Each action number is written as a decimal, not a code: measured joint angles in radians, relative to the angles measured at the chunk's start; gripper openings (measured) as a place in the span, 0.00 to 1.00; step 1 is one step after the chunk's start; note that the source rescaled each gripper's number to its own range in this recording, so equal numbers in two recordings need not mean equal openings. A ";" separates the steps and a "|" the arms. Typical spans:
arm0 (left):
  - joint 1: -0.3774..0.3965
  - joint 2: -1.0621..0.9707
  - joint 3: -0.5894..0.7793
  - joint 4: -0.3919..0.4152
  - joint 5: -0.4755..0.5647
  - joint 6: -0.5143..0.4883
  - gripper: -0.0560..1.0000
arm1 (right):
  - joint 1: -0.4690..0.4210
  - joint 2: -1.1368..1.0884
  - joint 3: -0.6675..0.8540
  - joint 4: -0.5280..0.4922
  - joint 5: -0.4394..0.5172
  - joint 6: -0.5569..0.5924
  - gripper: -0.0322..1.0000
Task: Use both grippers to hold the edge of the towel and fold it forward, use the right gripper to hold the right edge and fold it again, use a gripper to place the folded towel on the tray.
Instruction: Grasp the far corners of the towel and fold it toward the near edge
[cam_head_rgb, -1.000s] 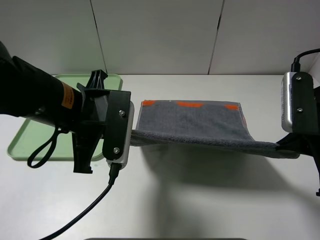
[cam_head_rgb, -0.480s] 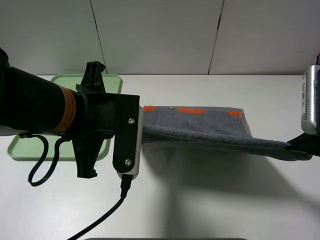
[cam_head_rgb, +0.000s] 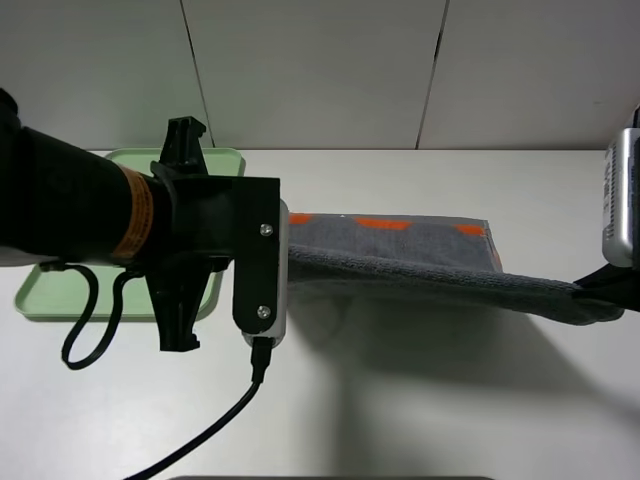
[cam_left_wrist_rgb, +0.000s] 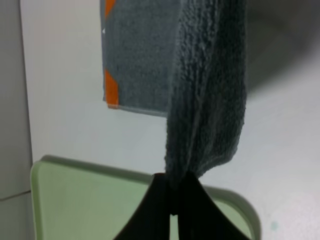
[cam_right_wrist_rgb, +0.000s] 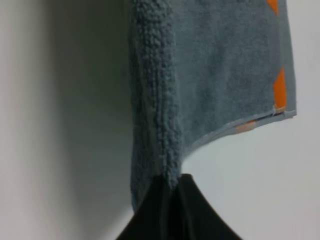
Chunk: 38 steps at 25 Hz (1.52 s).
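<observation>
Exterior high: left arm (cam_head_rgb: 90, 215) reaches in level, right arm (cam_head_rgb: 620, 200) sits opposite, and the towel (cam_head_rgb: 420, 275) edge is strung between them, its far half lying flat. Left wrist: left gripper (cam_left_wrist_rgb: 172, 197) pinched tight on a towel corner, with the tray (cam_left_wrist_rgb: 75, 200) just beside it. Right wrist: right gripper (cam_right_wrist_rgb: 174, 197) clamped on the opposite corner.

bright, even light | soft shadow under towel (cam_head_rgb: 420, 262) | wrist views blurred

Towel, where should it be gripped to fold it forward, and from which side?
Grip the towel at both ends of its near edge, jaws coming from the near side; the orange-marked far edge lies flat on the table, a hinge.
</observation>
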 joint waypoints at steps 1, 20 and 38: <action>0.000 0.015 -0.019 0.000 0.018 -0.001 0.05 | 0.000 0.010 -0.001 0.000 -0.001 0.005 0.03; 0.210 0.231 -0.193 0.002 -0.030 0.084 0.05 | 0.000 0.411 -0.209 -0.016 -0.118 0.051 0.03; 0.330 0.349 -0.195 0.004 -0.131 0.138 0.05 | 0.000 0.656 -0.390 -0.008 -0.193 0.052 0.03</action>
